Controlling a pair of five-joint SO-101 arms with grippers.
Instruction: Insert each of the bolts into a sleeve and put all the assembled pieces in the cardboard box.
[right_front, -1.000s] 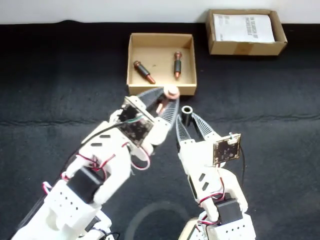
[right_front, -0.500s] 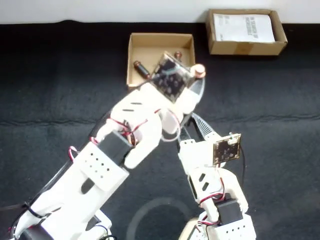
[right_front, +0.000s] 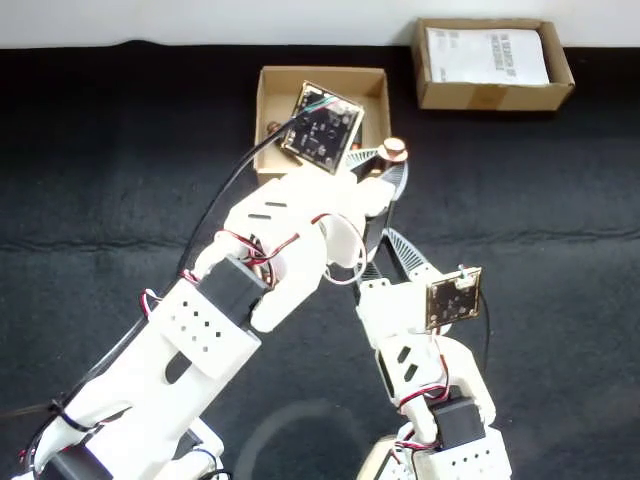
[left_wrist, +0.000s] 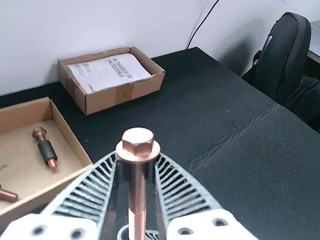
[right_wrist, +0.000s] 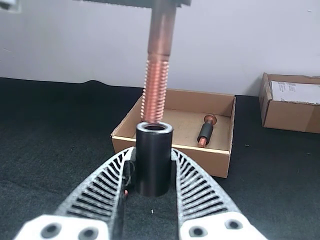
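Note:
My left gripper (left_wrist: 137, 162) is shut on a copper bolt (left_wrist: 137, 145), held upright with the head on top. In the high view the left gripper (right_front: 386, 172) hangs over the right one, the bolt head (right_front: 393, 150) showing beside the cardboard box (right_front: 320, 70). My right gripper (right_wrist: 153, 152) is shut on a black sleeve (right_wrist: 154, 162), standing upright. The bolt's threaded end (right_wrist: 156, 95) comes down to the sleeve's open mouth. Two assembled pieces lie in the box, one of them (right_wrist: 205, 131) near its right wall.
A second cardboard box (right_front: 492, 92) with a printed sheet inside stands at the back right. Black cloth covers the table. The left arm (right_front: 270, 270) crosses over the right gripper's fingers (right_front: 402, 252). A dark bag (left_wrist: 285, 45) sits off the table's far side.
The left arm has swung up and over the right gripper, turning the bolt from slanted beside the sleeve to upright above it. The right arm has kept still with the sleeve.

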